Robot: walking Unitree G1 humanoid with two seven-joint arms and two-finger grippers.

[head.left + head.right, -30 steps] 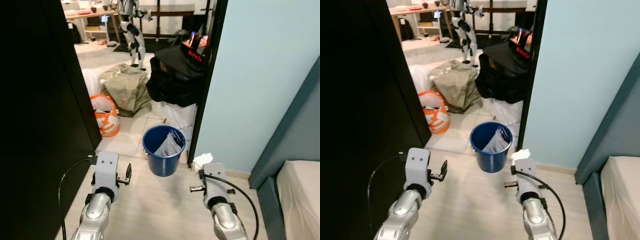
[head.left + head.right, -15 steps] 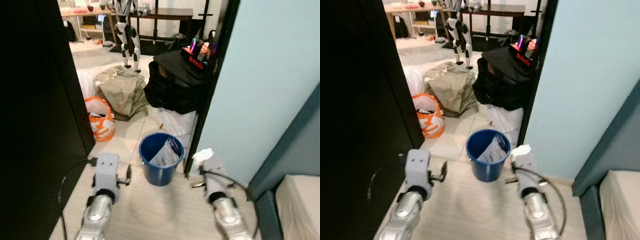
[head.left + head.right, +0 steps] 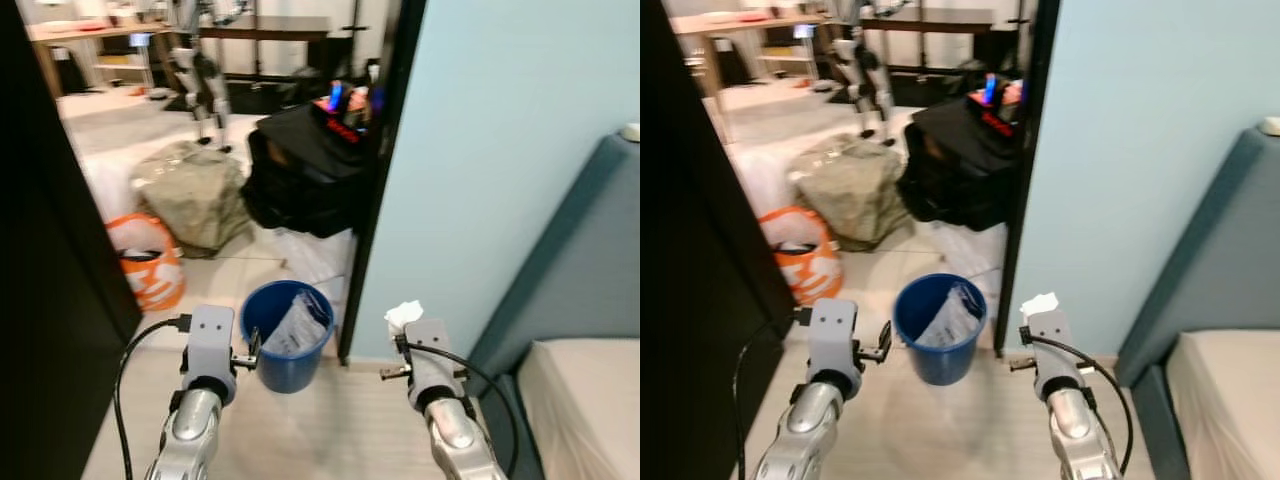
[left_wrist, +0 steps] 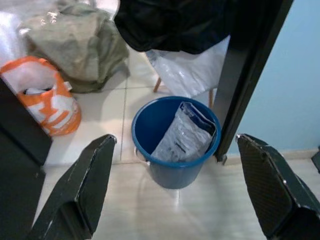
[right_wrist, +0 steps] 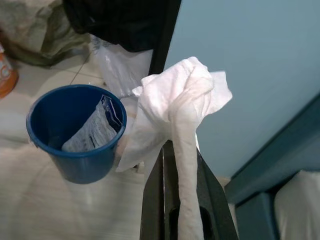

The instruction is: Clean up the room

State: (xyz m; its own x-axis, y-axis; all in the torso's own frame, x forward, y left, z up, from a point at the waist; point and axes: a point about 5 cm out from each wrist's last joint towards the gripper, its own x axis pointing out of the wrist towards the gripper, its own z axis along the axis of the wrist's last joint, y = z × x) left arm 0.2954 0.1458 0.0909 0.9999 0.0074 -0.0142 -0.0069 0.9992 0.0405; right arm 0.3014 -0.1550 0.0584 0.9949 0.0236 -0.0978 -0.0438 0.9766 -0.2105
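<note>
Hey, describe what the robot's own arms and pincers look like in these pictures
Both arms are silver metal tubes ending in pale grey boxy wrist housings. The left pincer has two long, black, paddle-shaped fingers with a finely textured surface; the right pincer shows the same black fingers, narrow and tapered. A black cable loops out beside each wrist, with small black brackets on the housings.

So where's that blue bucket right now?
The blue bucket stands on the floor in the doorway, just ahead of the robot between its two arms, beside the black door frame, with the orange bag to its left.
</note>
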